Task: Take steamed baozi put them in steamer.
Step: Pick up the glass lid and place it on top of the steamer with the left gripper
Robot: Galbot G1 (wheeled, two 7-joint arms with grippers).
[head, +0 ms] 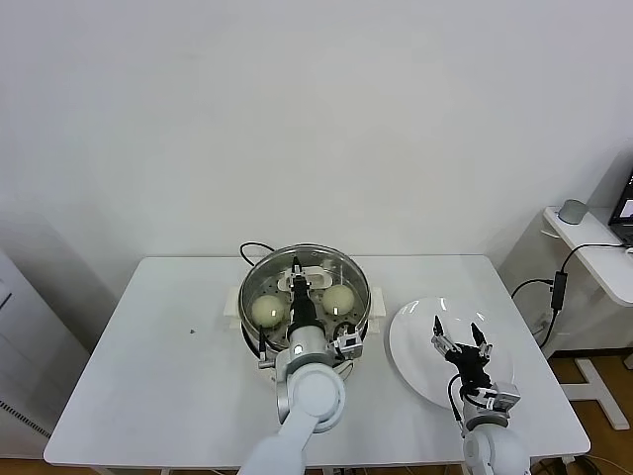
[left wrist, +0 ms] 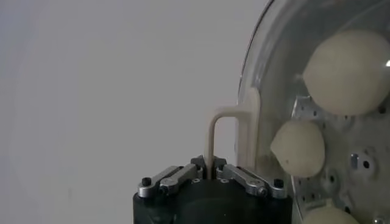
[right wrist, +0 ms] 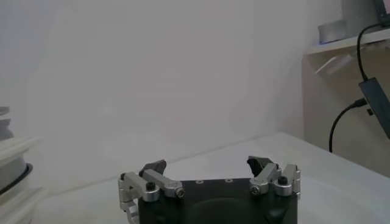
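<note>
Plate (head: 415,346) beside steamer (head: 361,315), under glass lid (head: 341,265).

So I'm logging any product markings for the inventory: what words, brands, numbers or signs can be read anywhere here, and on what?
None can be read.
Round steel steamer on white base: no visible label.
Flat white plate: blank.
Round glass lid with white handle: no marking.

Clear glass lid (head: 305,280), shiny perforated metal steamer (left wrist: 341,158), smooth matt baozi (left wrist: 347,73)
</note>
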